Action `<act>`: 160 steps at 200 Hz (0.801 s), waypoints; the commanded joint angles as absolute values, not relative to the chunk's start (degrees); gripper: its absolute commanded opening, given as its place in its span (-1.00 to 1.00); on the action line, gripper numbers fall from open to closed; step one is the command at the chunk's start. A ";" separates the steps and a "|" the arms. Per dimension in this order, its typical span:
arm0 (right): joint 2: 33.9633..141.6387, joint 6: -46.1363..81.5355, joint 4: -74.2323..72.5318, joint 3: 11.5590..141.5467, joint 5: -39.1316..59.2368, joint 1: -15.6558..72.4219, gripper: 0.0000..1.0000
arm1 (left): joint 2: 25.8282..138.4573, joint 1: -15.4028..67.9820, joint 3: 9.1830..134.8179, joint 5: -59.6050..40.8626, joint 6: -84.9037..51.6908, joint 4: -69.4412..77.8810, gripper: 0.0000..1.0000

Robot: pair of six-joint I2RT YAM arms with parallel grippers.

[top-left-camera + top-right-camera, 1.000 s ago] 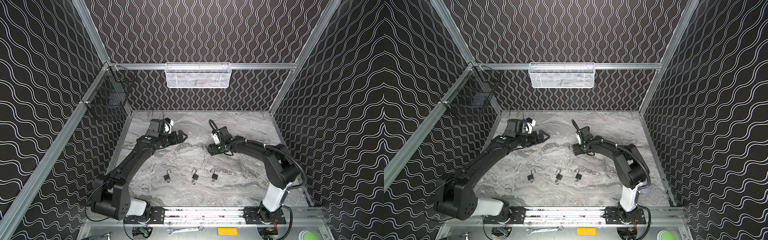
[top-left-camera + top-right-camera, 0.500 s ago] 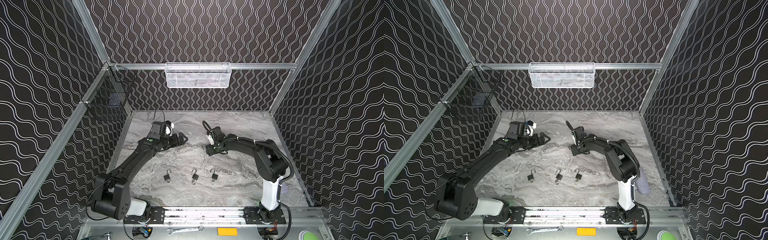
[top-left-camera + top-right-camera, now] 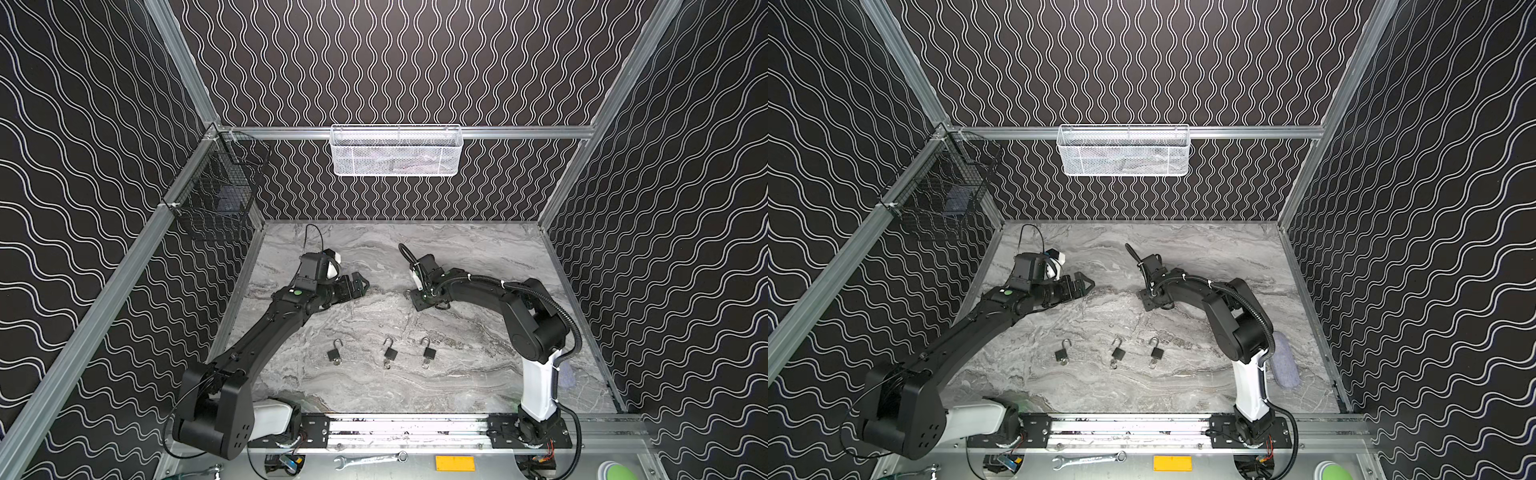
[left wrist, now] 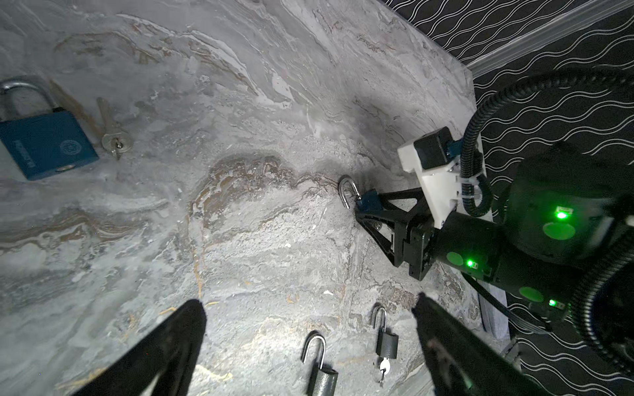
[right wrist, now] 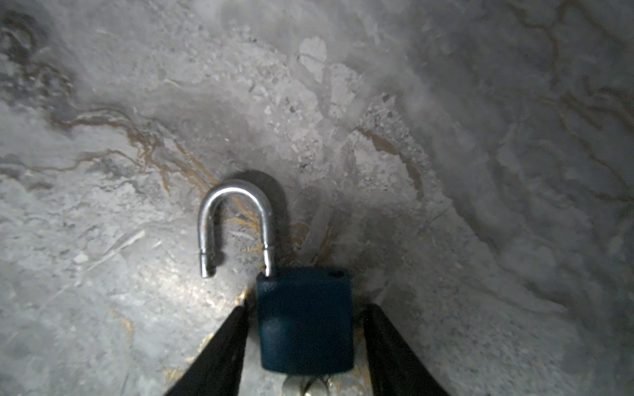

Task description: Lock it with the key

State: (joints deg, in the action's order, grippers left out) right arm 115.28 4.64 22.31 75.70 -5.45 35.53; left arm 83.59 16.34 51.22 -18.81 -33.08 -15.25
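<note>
A small blue padlock (image 5: 305,319) lies flat on the marble table with its steel shackle (image 5: 233,219) swung open and a key (image 5: 305,385) in its base. My right gripper (image 5: 304,308) straddles the lock body, with a thin gap showing at each finger. The left wrist view shows the same padlock (image 4: 368,202) at the right gripper (image 4: 367,207). In both top views the right gripper (image 3: 415,297) (image 3: 1145,297) is low at mid table. My left gripper (image 3: 360,286) (image 3: 1087,284) (image 4: 307,301) hovers wide open and empty to its left.
A larger blue padlock (image 4: 44,144) with a loose key (image 4: 113,135) lies near the left gripper. Three dark padlocks (image 3: 334,353) (image 3: 390,352) (image 3: 428,352) form a row nearer the front. A white mesh basket (image 3: 397,151) and a black wire basket (image 3: 216,199) hang on the rails.
The right gripper's jaws have narrowed around the small blue padlock and the right arm's elbow has swung. The left gripper has barely shifted and stays wide open.
</note>
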 commanded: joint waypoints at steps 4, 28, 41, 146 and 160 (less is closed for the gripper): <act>115.49 3.98 25.94 74.62 -4.39 35.77 -0.05 | 84.54 16.35 52.60 -21.47 -34.87 -14.64 0.97; 115.58 3.63 25.58 74.38 -4.41 35.77 -0.22 | 86.16 16.35 53.24 -23.31 -33.61 -16.58 0.97; 115.53 3.39 25.33 74.31 -4.11 35.77 -0.30 | 87.12 16.35 53.61 -21.94 -32.39 -18.09 0.97; 103.12 7.68 15.04 66.14 2.28 36.47 -0.78 | 90.94 19.53 54.55 -24.68 -28.21 -16.55 0.97; 101.22 8.23 14.90 65.55 3.81 36.85 -0.78 | 91.77 19.86 53.91 -26.62 -29.20 -14.19 0.97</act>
State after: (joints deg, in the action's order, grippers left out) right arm 104.14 6.68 18.00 66.41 0.27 36.27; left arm 90.74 19.27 54.57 -23.59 -28.71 -19.16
